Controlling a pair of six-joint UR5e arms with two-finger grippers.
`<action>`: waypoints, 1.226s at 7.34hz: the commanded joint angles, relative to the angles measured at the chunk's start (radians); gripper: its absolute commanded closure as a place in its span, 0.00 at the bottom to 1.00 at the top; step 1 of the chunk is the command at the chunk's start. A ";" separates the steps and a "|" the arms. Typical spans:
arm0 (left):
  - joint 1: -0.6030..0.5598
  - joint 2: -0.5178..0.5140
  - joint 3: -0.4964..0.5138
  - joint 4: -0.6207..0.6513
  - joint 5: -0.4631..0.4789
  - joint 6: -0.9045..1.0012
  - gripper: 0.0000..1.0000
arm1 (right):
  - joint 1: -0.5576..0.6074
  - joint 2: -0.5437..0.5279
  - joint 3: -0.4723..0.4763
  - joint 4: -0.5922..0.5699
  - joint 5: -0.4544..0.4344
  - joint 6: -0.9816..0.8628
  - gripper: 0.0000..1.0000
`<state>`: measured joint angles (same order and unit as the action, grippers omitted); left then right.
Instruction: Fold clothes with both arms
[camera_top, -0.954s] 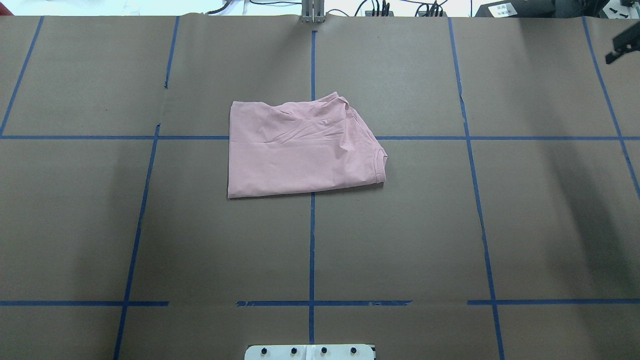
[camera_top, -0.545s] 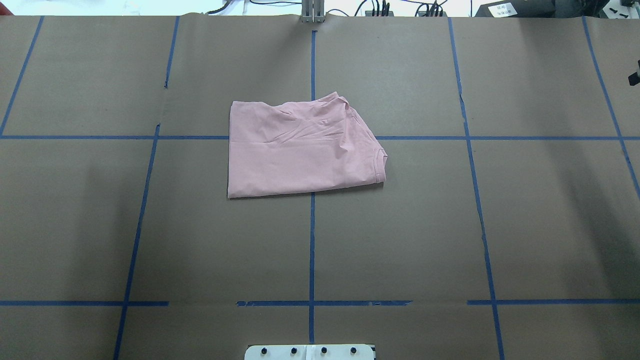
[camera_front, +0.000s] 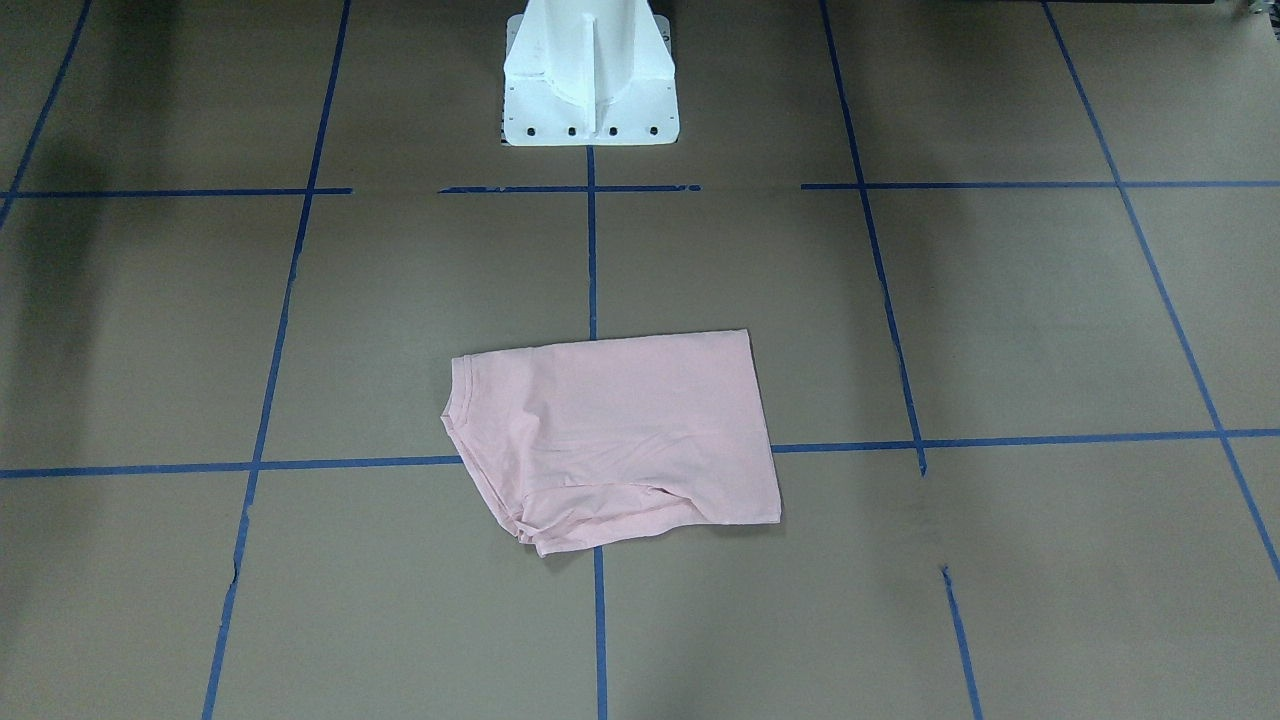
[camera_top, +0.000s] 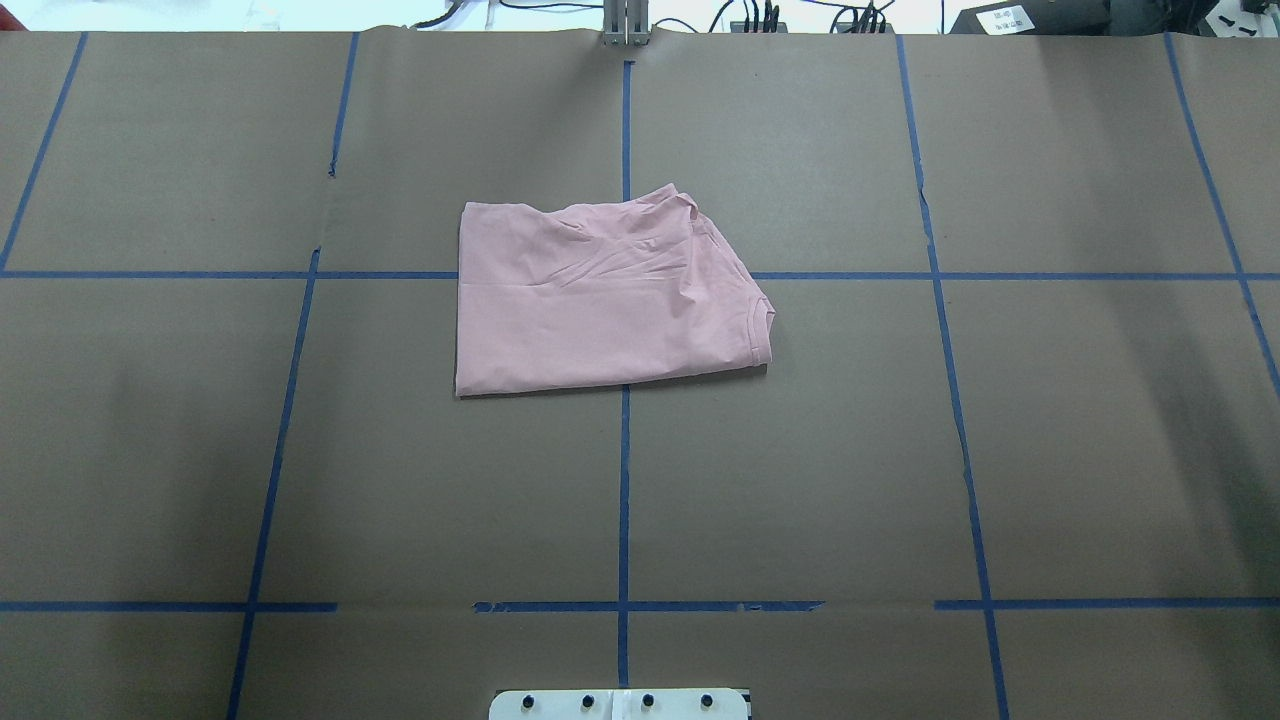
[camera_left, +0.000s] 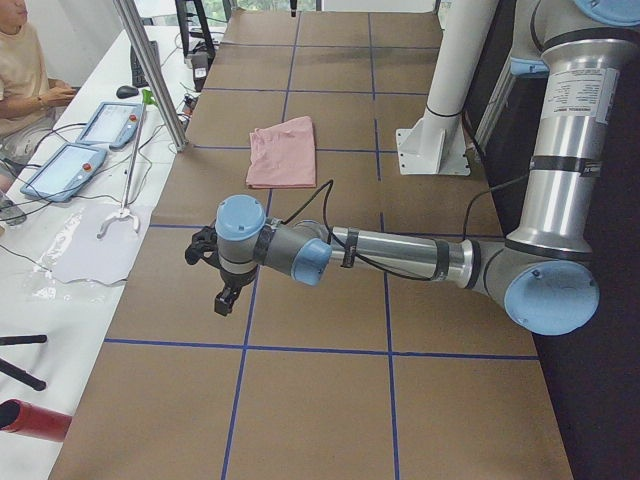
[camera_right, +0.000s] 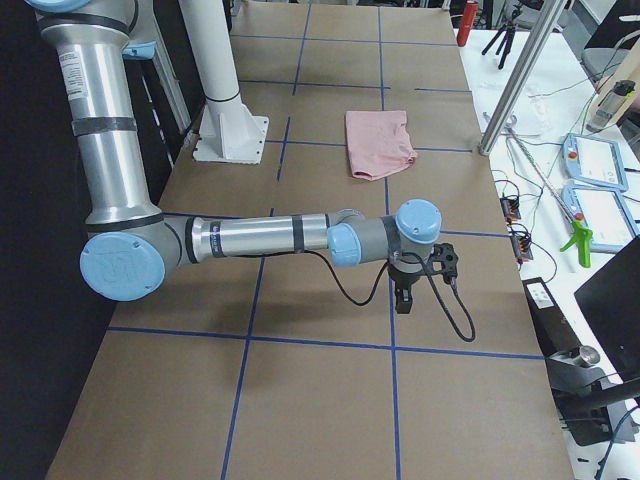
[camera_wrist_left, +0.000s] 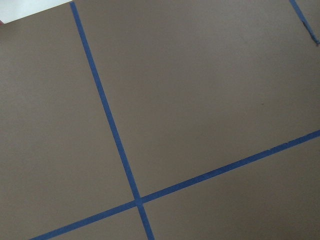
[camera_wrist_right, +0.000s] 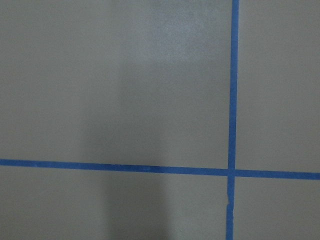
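Observation:
The pale pink T-shirt (camera_top: 600, 300) lies folded into a rough rectangle at the middle of the table, plain side up, with its ribbed collar at the overhead view's right. It also shows in the front-facing view (camera_front: 620, 440) and both side views (camera_left: 282, 152) (camera_right: 378, 142). My left gripper (camera_left: 225, 295) hangs over bare table far from the shirt, toward the table's left end. My right gripper (camera_right: 402, 300) hangs over bare table toward the right end. Both show only in the side views, so I cannot tell if they are open or shut. Neither touches the shirt.
Brown paper with blue tape grid lines (camera_top: 624, 480) covers the table. The white pedestal base (camera_front: 590, 70) stands at the robot's edge. A metal post (camera_left: 150, 75) and tablets (camera_left: 60, 170) are along the far edge beside a seated operator (camera_left: 20, 60).
A black part of the right arm at the overhead view's right edge has slid down and out of that view. The shirt has not moved.

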<state>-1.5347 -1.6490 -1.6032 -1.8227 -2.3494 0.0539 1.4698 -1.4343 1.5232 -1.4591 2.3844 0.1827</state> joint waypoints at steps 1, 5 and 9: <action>-0.044 0.119 -0.160 0.142 0.002 0.004 0.01 | -0.005 -0.029 0.002 -0.015 -0.001 -0.037 0.00; -0.042 0.215 -0.219 0.123 0.069 -0.005 0.00 | -0.005 -0.055 0.005 -0.006 -0.013 -0.039 0.00; -0.038 0.227 -0.184 0.128 0.091 0.003 0.00 | 0.012 -0.069 0.098 -0.070 -0.001 -0.038 0.00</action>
<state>-1.5733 -1.4231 -1.7970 -1.6953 -2.2614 0.0549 1.4747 -1.4993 1.5833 -1.4915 2.3813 0.1449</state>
